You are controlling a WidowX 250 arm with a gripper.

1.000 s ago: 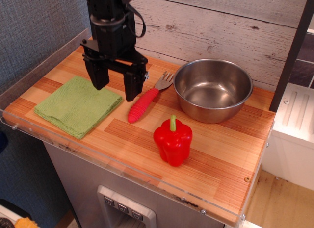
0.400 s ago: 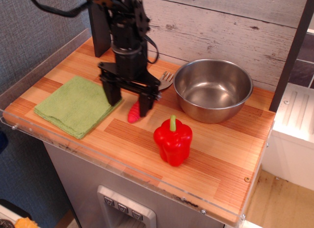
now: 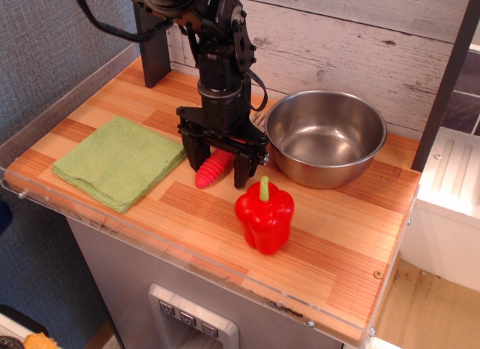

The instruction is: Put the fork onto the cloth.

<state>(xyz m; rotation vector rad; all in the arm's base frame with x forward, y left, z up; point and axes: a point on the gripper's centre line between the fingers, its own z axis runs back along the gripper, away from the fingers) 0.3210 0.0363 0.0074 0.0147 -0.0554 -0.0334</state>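
Note:
The fork point(image 3: 210, 171) lies on the wooden table between the cloth and the bowl; only the lower end of its ribbed red handle and the tips of the tines show, and the rest is hidden behind the arm. My black gripper point(image 3: 217, 165) is open and lowered over the fork, one finger point(image 3: 192, 158) on each side of the handle. I cannot tell whether the fingers touch it. The light-green folded cloth point(image 3: 118, 160) lies flat at the table's left, just left of the gripper.
A steel bowl point(image 3: 325, 136) stands to the right of the gripper. A red bell pepper point(image 3: 264, 215) stands in front, close to the right finger. A clear plastic lip point(image 3: 150, 248) runs along the table's front edge. A wooden wall is behind.
The gripper has moved right from beside the cloth and come down over the fork's handle, staying open. The fork, cloth, bowl and pepper have not moved.

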